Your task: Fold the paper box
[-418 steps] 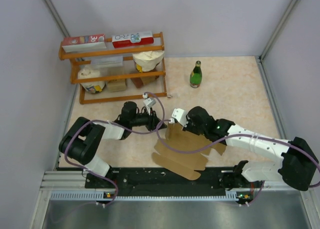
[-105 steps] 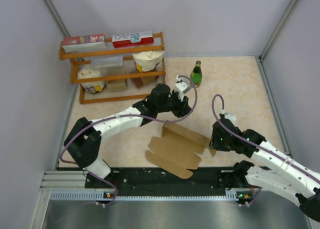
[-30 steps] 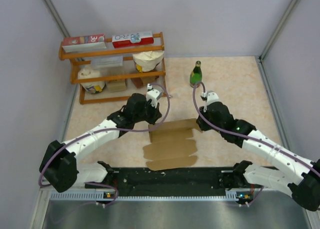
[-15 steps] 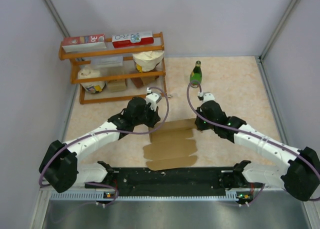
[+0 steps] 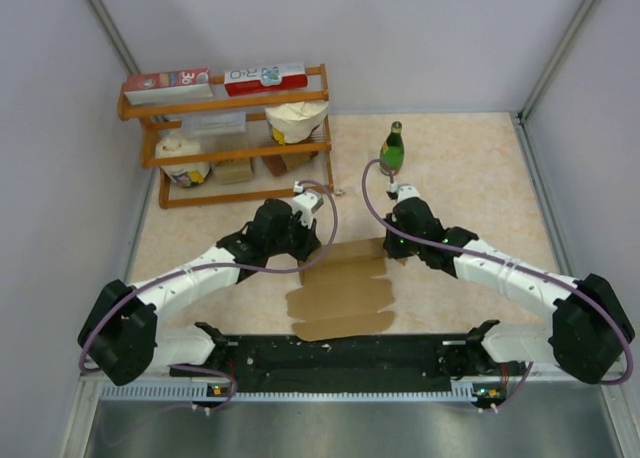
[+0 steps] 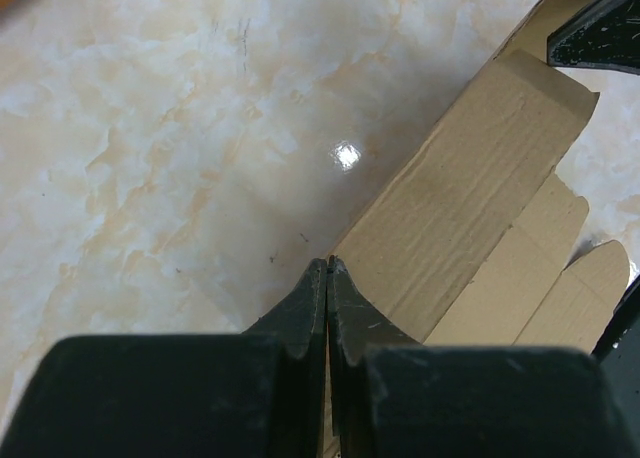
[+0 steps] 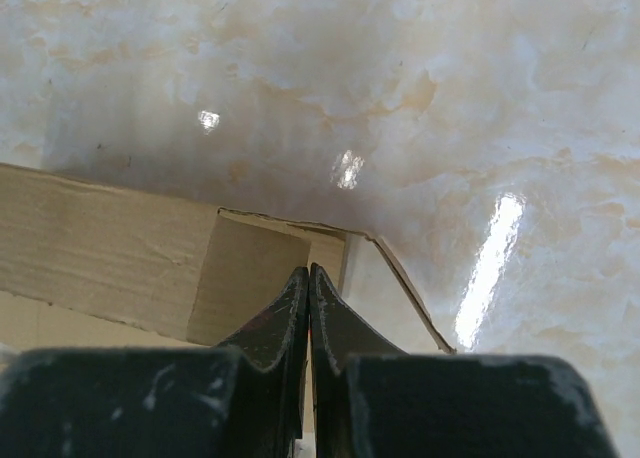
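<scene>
On grey-walled marbled table (image 5: 470, 168), paper box (image 5: 345, 288)

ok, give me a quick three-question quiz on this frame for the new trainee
1. True or false: the paper box is already folded into a closed box.
2. Relative to the wooden shelf, the green bottle stands: A on its top tier; B on the table to its right; C behind it.
3. Fill in: on the left arm and the right arm, the jaws are both ____.
Key: 1 false; 2 B; 3 shut.
</scene>
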{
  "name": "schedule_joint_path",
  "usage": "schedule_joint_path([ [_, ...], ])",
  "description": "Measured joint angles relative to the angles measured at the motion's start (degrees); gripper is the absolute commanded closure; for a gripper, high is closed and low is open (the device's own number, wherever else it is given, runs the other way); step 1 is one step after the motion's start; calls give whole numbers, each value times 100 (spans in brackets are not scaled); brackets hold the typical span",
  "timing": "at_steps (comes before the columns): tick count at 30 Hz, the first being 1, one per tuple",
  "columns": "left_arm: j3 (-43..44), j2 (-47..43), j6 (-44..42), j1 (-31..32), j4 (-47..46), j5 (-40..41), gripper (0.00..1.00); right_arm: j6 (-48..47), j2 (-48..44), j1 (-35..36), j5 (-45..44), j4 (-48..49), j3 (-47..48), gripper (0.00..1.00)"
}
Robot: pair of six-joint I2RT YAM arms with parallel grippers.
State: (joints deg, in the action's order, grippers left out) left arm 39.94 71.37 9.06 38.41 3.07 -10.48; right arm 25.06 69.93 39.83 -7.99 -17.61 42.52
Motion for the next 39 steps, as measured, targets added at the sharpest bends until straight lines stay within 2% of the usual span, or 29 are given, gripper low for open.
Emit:
schedule_joint_path([
  [17,-138,-13,9,0,-304,-216,100,-55,332,0,402,181,79,100],
  [27,-415,-535,52,2,-308,-385,100,-39,417,0,570,240,79,100],
  [39,-599,-560,98,17,-323,-579,100,33,503,-35,868,415,79,100],
])
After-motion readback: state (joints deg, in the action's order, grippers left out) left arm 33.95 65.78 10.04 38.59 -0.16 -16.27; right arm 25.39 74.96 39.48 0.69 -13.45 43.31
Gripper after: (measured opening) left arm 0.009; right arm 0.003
